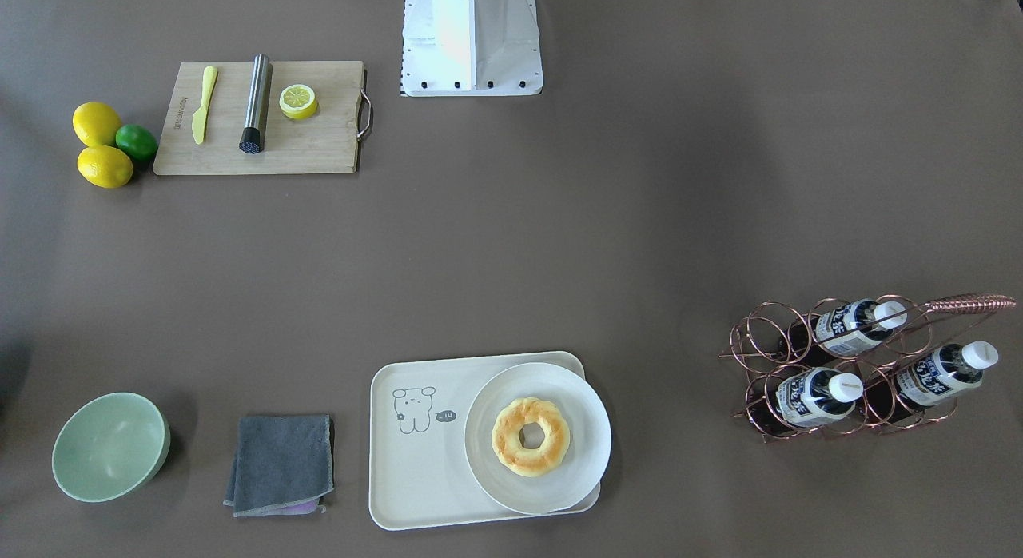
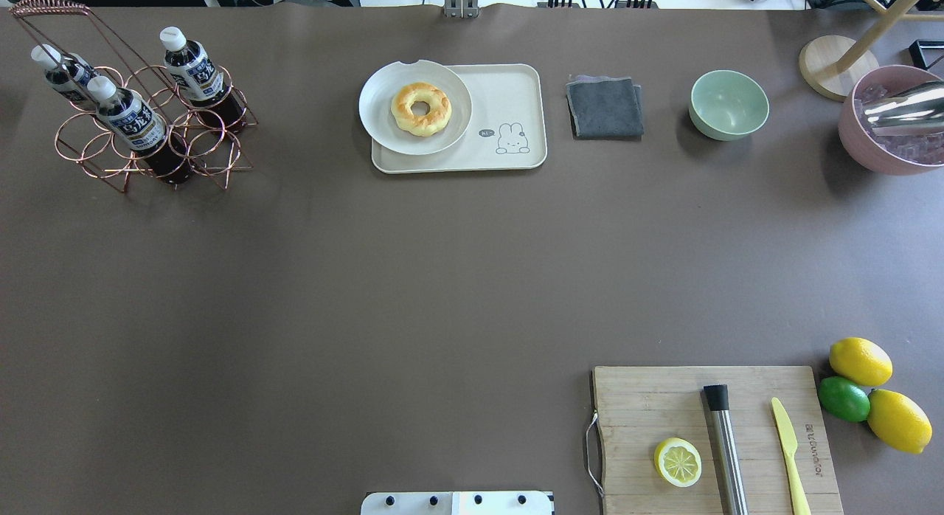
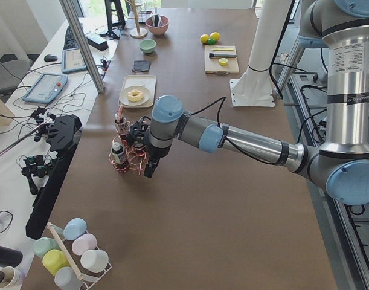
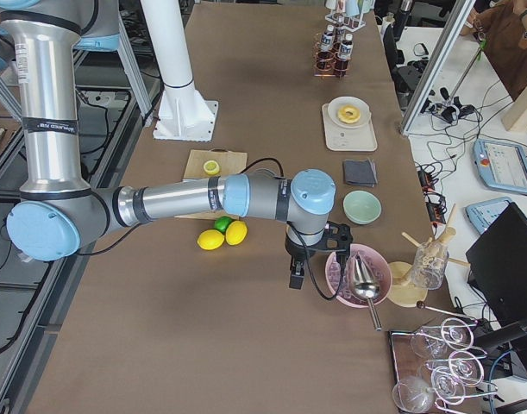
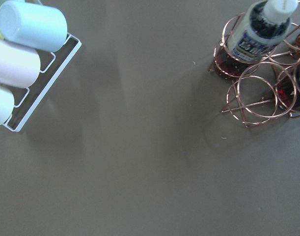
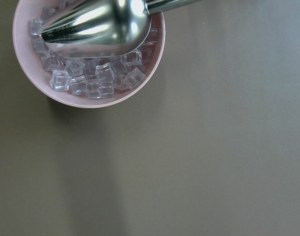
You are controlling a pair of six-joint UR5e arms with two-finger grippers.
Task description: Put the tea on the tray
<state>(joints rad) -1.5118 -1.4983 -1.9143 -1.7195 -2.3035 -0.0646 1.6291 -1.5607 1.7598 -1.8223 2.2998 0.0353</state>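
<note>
Opposed overhead views, common tray (image 1: 411,482); wrist-cams raised.

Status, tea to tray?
Jaws open: left end effector by wire rack, right end effector near ice bowl. All three tea bottles in rack. Half the tray under donut plate.

Brown table (image 2: 442,279), white side desk (image 3: 18,187), daylight

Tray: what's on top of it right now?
A plate with a doughnut sits on one end, overhanging the rim. The bear end is bare. The tray surface under the plate is hidden.
</note>
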